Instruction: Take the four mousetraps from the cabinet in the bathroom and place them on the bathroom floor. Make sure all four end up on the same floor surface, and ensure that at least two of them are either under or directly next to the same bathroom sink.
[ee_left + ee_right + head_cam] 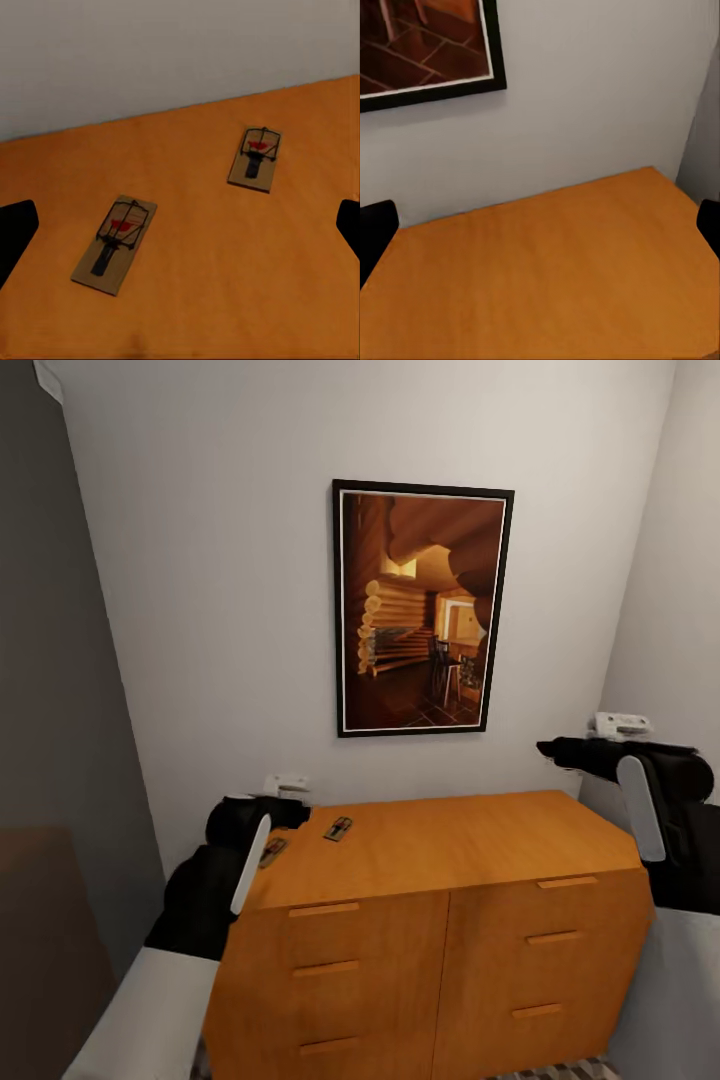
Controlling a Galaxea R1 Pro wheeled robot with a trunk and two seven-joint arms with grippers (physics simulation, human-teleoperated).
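Observation:
Two mousetraps lie flat on the orange-brown cabinet (470, 840) near its back left corner, one (338, 828) further in and one (272, 851) close to the left edge. In the left wrist view the nearer mousetrap (115, 244) and the farther mousetrap (256, 157) rest on the wooden top below my left gripper (180, 232), which is open with its dark fingertips (15, 232) wide apart. My right gripper (540, 232) hovers open over the bare right part of the cabinet top (547, 270). The bathroom sink is out of view.
A framed picture (422, 608) hangs on the white wall behind the cabinet. A grey wall (50, 710) closes the left side, a white wall the right. A sliver of the patterned bathroom floor (560, 1072) shows at the cabinet's foot. All drawer fronts (325, 968) are shut.

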